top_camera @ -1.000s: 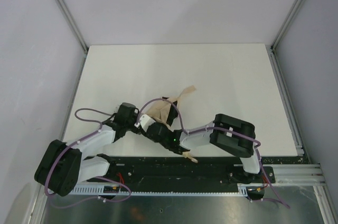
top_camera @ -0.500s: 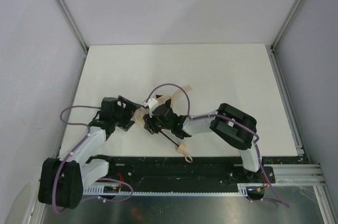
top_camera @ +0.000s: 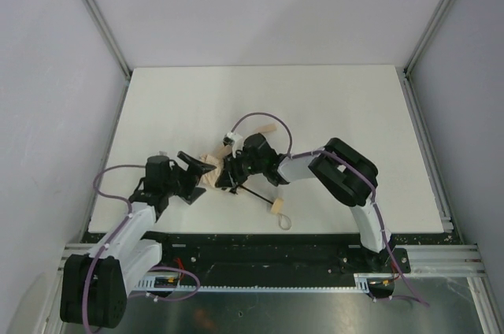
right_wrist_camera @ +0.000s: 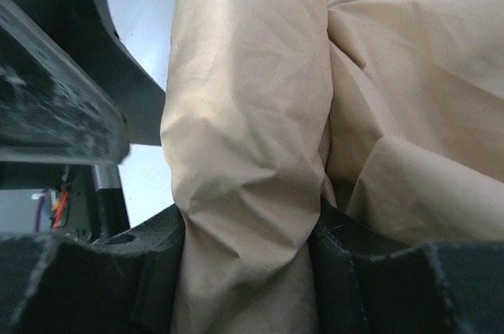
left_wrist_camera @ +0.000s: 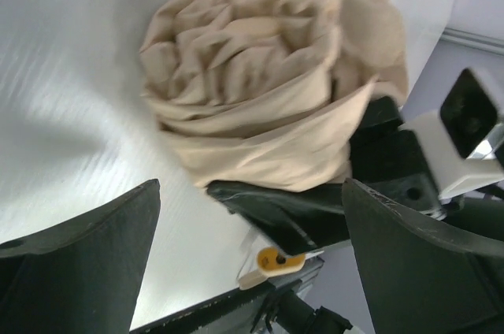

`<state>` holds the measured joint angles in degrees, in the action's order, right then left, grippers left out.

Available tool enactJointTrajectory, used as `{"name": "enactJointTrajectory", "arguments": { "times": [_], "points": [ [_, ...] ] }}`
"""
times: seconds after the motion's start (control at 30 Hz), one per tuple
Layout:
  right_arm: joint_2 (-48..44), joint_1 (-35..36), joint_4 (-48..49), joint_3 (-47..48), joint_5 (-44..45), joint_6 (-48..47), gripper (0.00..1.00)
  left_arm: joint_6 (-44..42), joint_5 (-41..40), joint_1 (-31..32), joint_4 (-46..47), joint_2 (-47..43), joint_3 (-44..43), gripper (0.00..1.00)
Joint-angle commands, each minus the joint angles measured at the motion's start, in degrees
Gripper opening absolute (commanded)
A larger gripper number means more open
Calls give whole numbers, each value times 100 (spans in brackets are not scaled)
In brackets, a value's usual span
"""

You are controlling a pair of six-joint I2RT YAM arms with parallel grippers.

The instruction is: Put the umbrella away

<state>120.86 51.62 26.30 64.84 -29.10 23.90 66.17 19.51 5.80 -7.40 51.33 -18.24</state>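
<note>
Umbrella (top_camera: 214, 170): canopy collapsed, not wrapped tight. The pale beige fabric is bunched in loose, crumpled folds. It lies on the desk (top_camera: 331, 113), left of centre, toward the near edge. The thin black shaft (top_camera: 253, 195) runs out from the canopy toward near-right. A small tan handle (top_camera: 277, 207) sits at its end, with the loop strap (top_camera: 284, 222) just beyond. One canopy fold is pinched in the right hand (right_wrist_camera: 244, 259).

The left end effector (top_camera: 197, 176) stands spread. Straight ahead of it the bunched umbrella (left_wrist_camera: 260, 90) blocks the way, with the right end effector (top_camera: 227, 175) clamped on the fabric just beyond. Past both, on their far side, bare counter (top_camera: 331, 105) lies open.
</note>
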Motion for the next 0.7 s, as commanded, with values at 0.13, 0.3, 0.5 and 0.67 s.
{"name": "enactJointTrajectory", "arguments": {
  "times": [0.13,0.3,0.5,0.67],
  "points": [
    [904,-267,-1579,-296,-816,500,0,239,23,117,173,401,-71,100],
    [996,-337,-1466,-227,-979,542,0,389,-292,412,304,773,-334,100],
    [1002,-377,-1421,-208,-1028,550,0,884,-923,715,413,520,-325,100],
    [968,-379,-1331,-183,-1036,582,0,1387,-1425,746,351,243,-217,99]
  ]
}}
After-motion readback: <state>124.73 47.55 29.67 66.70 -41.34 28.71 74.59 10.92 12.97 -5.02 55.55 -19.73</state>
